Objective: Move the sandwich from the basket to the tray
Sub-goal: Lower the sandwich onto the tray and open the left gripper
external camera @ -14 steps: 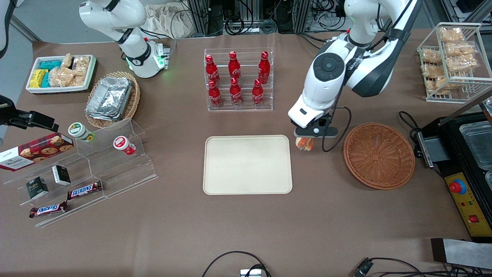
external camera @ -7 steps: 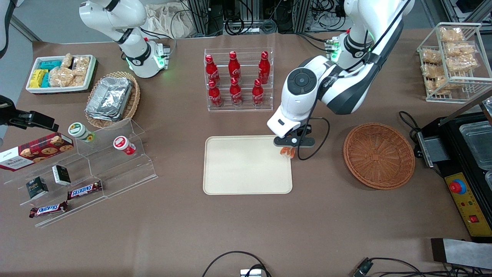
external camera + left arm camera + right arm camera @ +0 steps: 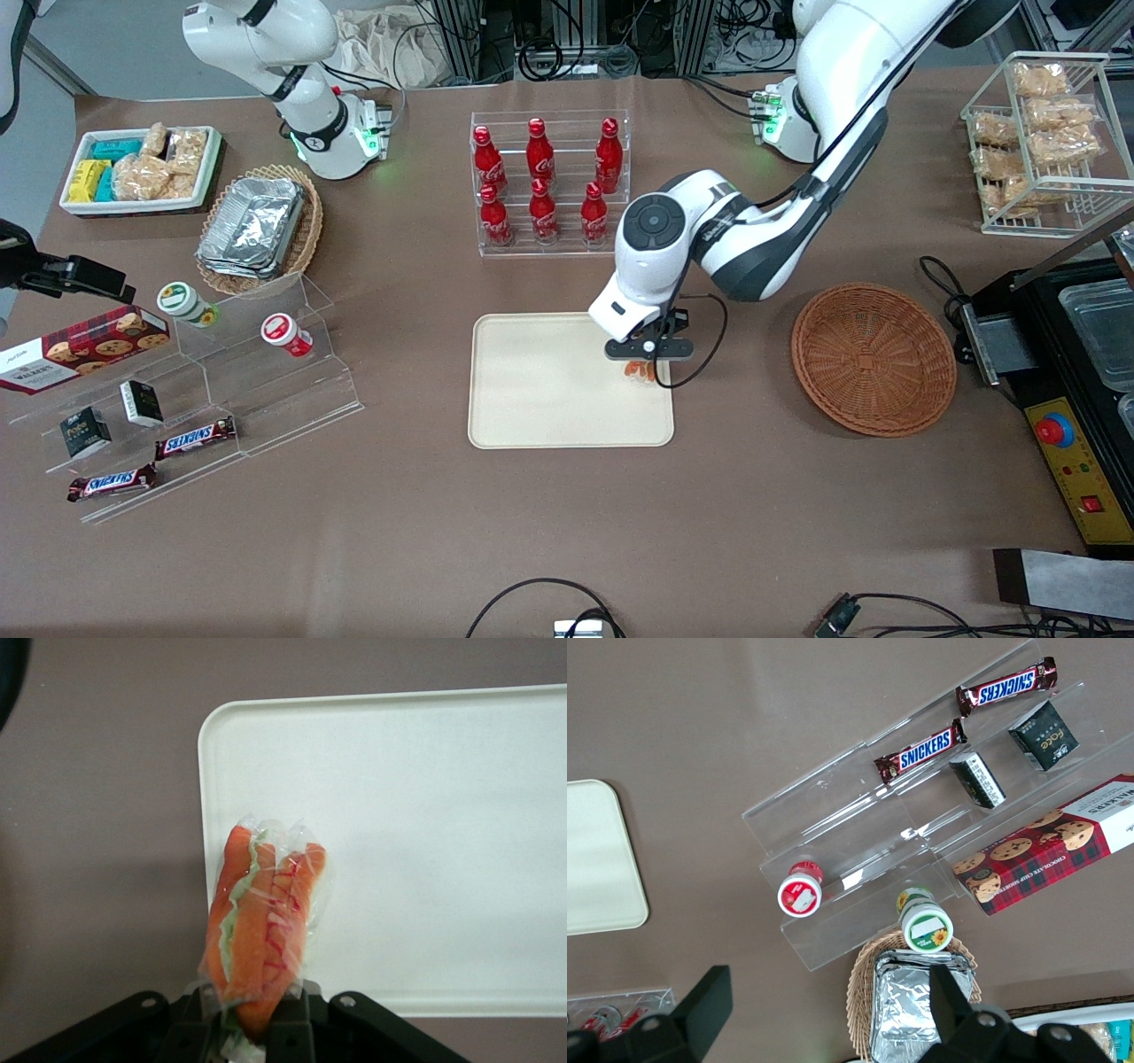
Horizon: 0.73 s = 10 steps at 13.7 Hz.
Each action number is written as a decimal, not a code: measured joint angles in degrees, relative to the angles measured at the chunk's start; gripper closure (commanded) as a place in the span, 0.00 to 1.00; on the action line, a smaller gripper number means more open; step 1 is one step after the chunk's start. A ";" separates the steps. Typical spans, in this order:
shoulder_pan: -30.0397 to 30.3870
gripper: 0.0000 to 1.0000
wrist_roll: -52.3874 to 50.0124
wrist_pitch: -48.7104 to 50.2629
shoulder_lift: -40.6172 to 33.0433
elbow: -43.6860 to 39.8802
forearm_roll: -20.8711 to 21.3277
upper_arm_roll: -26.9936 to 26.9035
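A clear-wrapped sandwich (image 3: 640,369) with orange and green filling hangs in my left gripper (image 3: 642,356), which is shut on its upper end. It hovers over the cream tray (image 3: 549,390), just inside the tray's edge that faces the working arm's end. In the left wrist view the sandwich (image 3: 264,921) points away from the gripper (image 3: 251,1014), crossing the tray (image 3: 425,815) edge with brown table beside it. The reddish-brown wicker basket (image 3: 873,359) sits toward the working arm's end with nothing in it.
An acrylic rack of red bottles (image 3: 549,186) stands farther from the camera than the tray. A stepped acrylic shelf (image 3: 221,372) with snacks and a tan basket of foil trays (image 3: 257,230) lie toward the parked arm's end. A black machine (image 3: 1072,372) stands beside the basket.
The gripper carried the sandwich from the table between basket and tray toward the parked arm's end, to a spot over the tray's edge. The grip stayed shut.
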<state>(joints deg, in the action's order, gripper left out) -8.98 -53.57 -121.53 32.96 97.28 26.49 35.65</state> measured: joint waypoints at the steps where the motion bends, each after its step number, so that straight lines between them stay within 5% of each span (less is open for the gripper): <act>1: -0.30 0.89 -1.26 -0.12 1.55 -0.72 1.48 -0.01; 10: -1.76 0.89 -3.67 -2.32 7.98 -3.15 4.95 -0.07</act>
<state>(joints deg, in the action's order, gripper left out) -10.75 -57.24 -123.85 40.94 94.13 31.43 35.58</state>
